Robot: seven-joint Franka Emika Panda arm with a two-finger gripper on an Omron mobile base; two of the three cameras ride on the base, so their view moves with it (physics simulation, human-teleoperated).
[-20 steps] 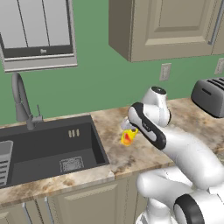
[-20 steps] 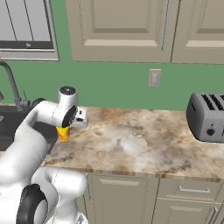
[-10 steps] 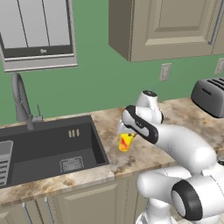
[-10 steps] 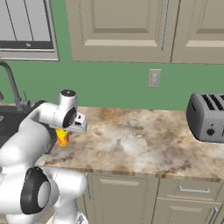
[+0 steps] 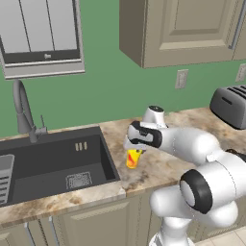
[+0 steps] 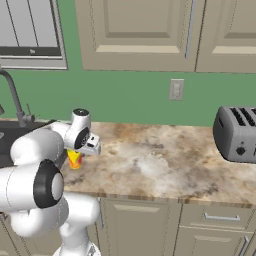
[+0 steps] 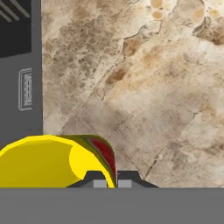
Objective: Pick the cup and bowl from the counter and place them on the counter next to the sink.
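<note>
The cup (image 5: 133, 158) hangs low over the counter (image 5: 158, 166), just beside the sink (image 5: 53, 163), its rim pinched in the closed end effector (image 7: 111, 179). This looks like the placing step; next it wants lowering, then letting go.

**Three cameras on one stretch of kitchen counter**

Two base cameras sit behind the arm, looking forward and down. The left one takes in the sink (image 5: 53, 166) at 9 o'clock and a toaster (image 5: 230, 105) at 2 o'clock. The right one puts that toaster at 3 o'clock. Both share the marbled counter (image 6: 165, 160) and green wall. The hand camera looks steeply down, close to the counter, sink edge at 9 o'clock.
</note>
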